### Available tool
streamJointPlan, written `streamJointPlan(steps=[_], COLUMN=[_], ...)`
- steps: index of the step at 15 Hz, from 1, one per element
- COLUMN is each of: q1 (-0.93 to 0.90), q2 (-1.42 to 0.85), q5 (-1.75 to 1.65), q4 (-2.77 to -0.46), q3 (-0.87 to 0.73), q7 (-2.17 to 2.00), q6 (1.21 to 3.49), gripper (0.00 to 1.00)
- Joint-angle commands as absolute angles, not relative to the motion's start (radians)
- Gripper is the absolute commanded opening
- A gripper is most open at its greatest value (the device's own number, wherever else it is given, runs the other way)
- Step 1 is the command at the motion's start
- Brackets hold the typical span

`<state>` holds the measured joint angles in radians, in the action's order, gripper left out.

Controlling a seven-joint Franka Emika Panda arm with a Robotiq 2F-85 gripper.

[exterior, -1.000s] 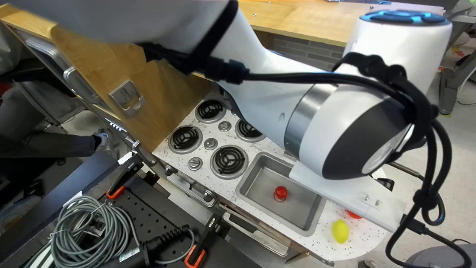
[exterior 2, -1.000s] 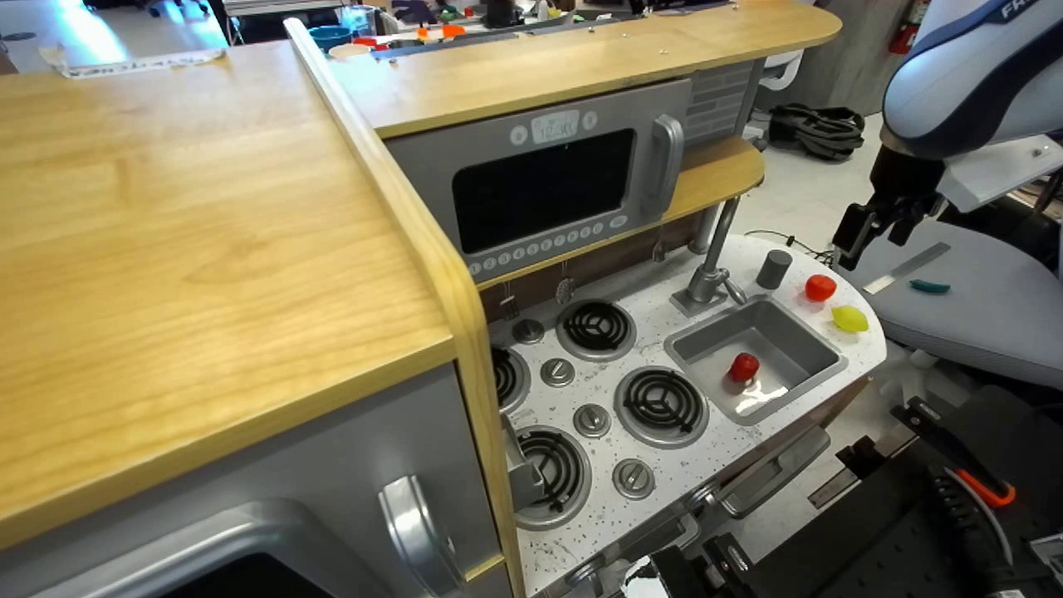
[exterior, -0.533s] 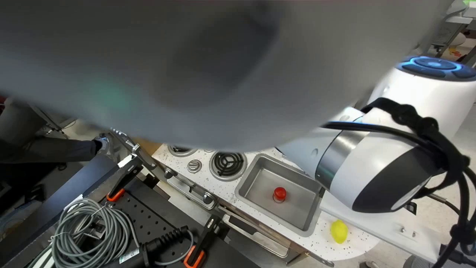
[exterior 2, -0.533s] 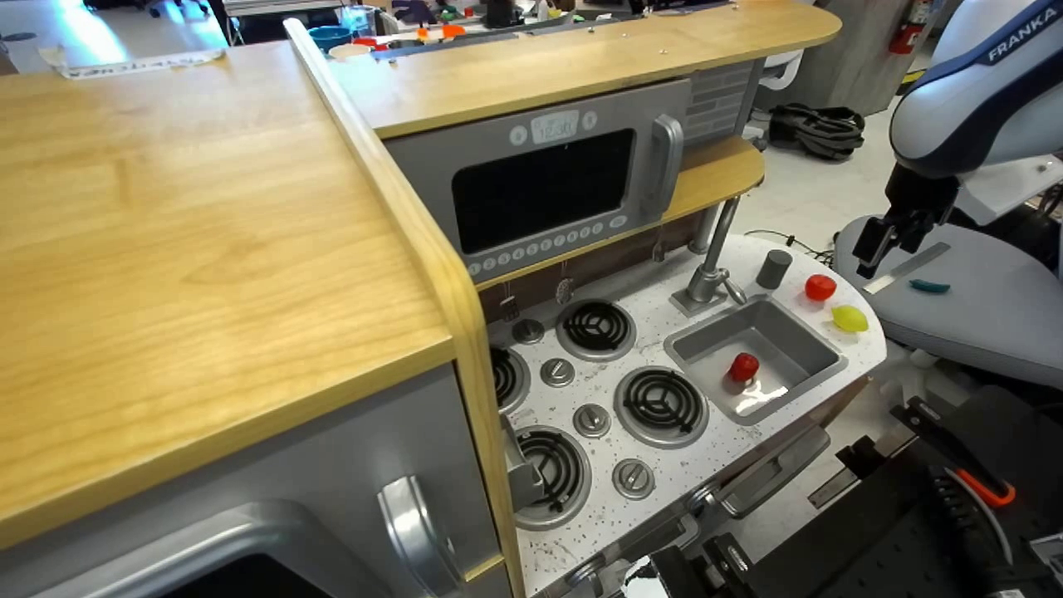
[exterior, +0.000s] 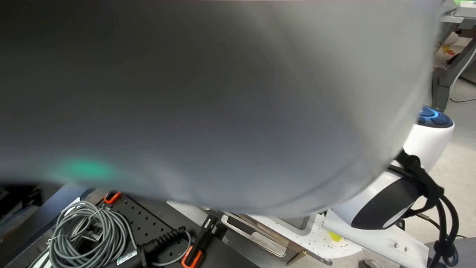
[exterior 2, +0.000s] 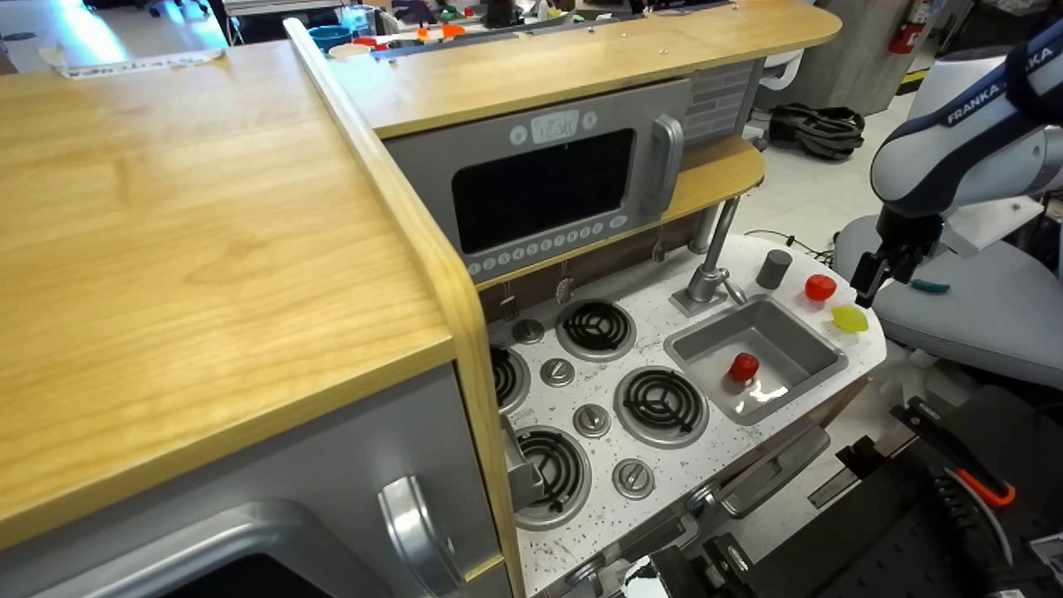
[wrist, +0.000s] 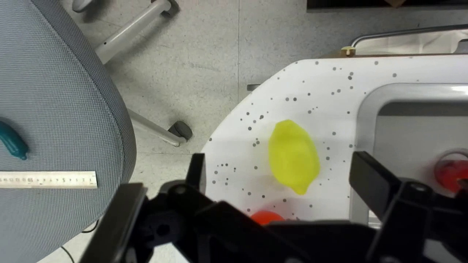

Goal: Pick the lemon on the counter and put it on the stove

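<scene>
And we've got the gripper (wrist: 281, 170) spread wide, jaws at nine and three o'clock in the wrist view. Framed between them, the lemon (wrist: 294, 157) lies on the counter (wrist: 321, 117), looking nearer three: let's nudge that way, drop straight, squeeze its middle, sparing the red item (wrist: 266, 217) at six. Well beyond waits the stove (exterior 2: 600, 384).

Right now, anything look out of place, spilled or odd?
Yes: the robot arm fills most of an exterior view, hiding the stove there. In the wrist view, a ruler and a teal item lie on the grey chair seat beside the counter, an unlikely spot. No spill or damage visible.
</scene>
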<state>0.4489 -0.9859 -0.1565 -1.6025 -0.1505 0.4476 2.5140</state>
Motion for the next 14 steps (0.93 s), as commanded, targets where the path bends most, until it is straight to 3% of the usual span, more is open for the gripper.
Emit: streamJointPlan(steps=[1,10,13,14], q1=[0.491,0.447,0.436,0.434], q2=[-1.066,-1.181,-1.208,-1.214], q5=[-0.142,-0.154,-0.152,-0.150], q4=[-1.498,-1.390,-1.353,-1.341], q3=[-0.120,-0.112,-0.112,-0.114], q7=[0.490,0.465,0.457,0.451], q6=[2.481,2.425,2.406,2.400], gripper=[1.00,1.00,0.87,0.70])
